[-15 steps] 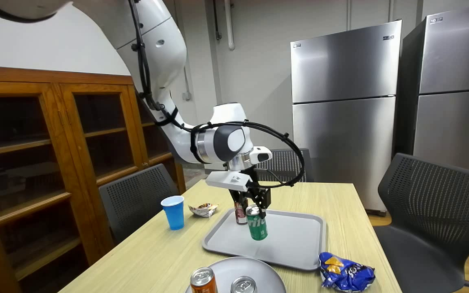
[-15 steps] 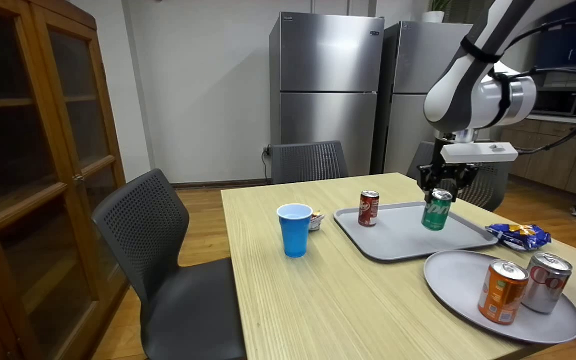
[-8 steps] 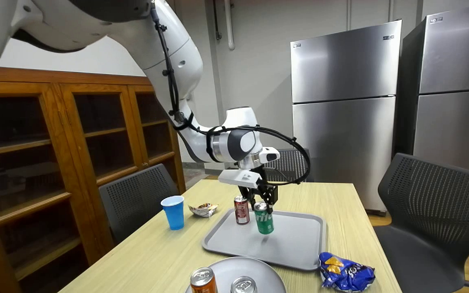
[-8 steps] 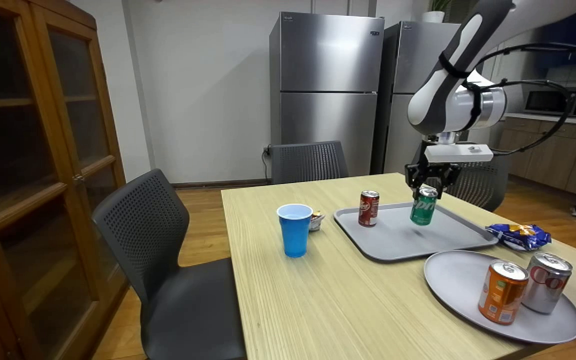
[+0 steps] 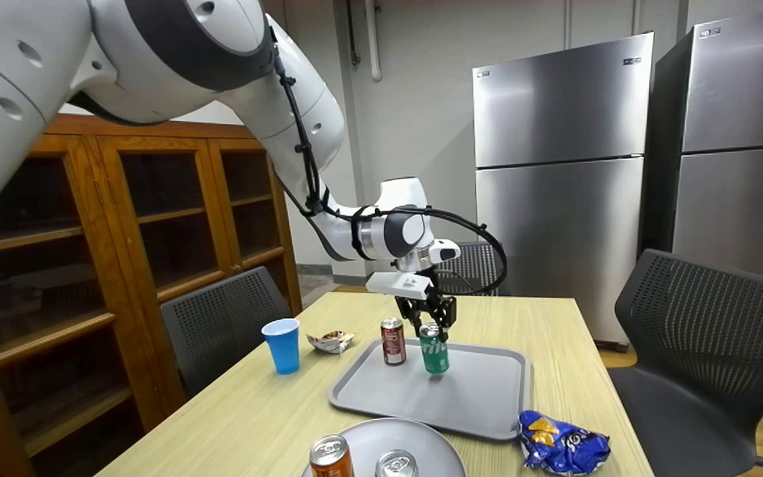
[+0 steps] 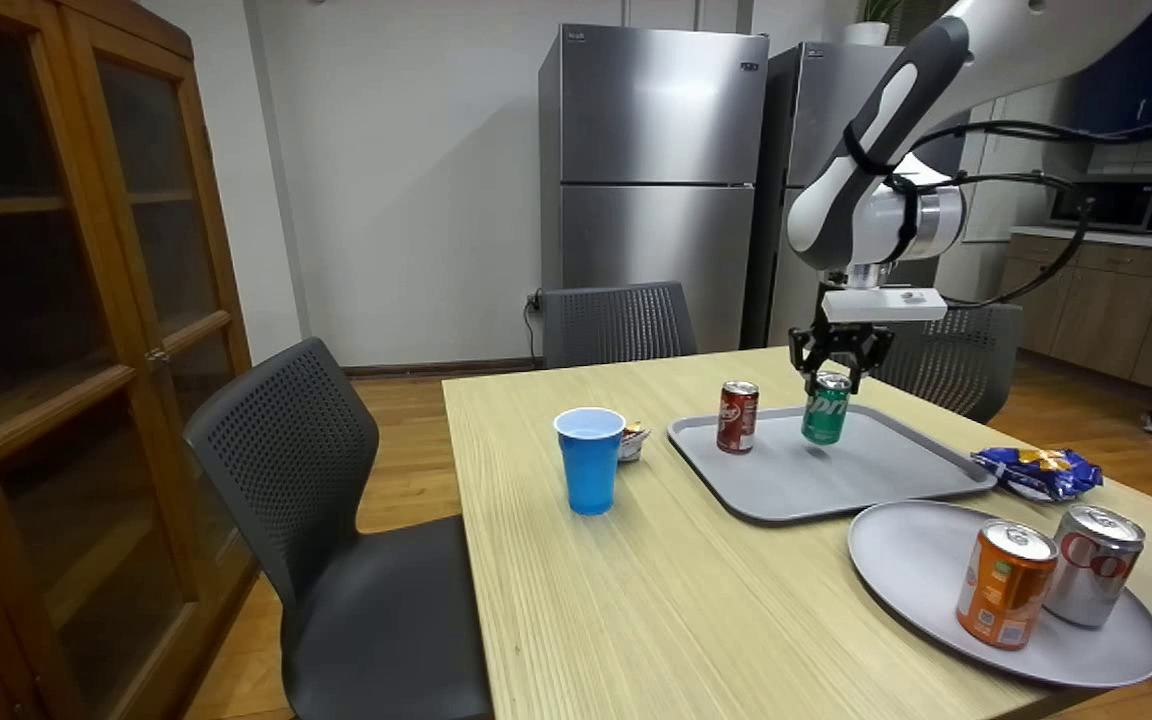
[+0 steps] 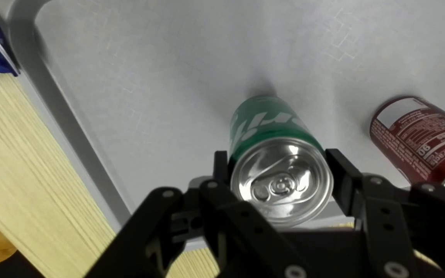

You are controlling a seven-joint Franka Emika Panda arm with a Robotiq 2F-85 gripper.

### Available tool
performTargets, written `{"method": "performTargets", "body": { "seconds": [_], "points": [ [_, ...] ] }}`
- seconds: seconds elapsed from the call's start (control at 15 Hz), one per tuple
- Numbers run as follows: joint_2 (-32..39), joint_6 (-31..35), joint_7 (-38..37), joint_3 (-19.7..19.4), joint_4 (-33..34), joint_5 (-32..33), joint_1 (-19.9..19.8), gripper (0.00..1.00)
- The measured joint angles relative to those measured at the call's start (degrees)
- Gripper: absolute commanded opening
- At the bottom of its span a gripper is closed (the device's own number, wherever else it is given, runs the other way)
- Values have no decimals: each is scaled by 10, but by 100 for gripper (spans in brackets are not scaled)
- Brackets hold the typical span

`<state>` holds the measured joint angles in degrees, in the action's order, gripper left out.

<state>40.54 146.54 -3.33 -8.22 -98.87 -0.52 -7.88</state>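
Observation:
My gripper (image 7: 278,165) is shut on a green soda can (image 7: 265,119), one finger on each side near its silver lid. In both exterior views the can (image 6: 823,418) hangs slightly tilted over the grey tray (image 5: 461,397), with a small shadow under it. Its bottom seems just above the tray's surface. A dark red can (image 6: 737,418) stands upright on the tray beside the held can, with a gap between the two. In the wrist view this red can (image 7: 423,139) lies at the right, partly cut off by the frame.
A round grey plate (image 6: 896,580) bears an orange can (image 6: 1004,585) and a silver can (image 6: 1096,565). Near the tray's corner lies a blue chip bag (image 5: 563,444). A blue cup (image 6: 591,465) and an opened snack wrapper (image 5: 332,341) are on the table; chairs surround it.
The arm has carried the green can farther back over the tray and closer to the red can, slowing lately. The red can, partly covered a second ago in an exterior view, now shows fully.

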Motion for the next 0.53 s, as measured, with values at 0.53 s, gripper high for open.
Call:
{"method": "performTargets", "body": {
  "seconds": [0.53],
  "points": [
    [69, -61, -12, 1, 116, -4, 0, 38]
  ]
}}
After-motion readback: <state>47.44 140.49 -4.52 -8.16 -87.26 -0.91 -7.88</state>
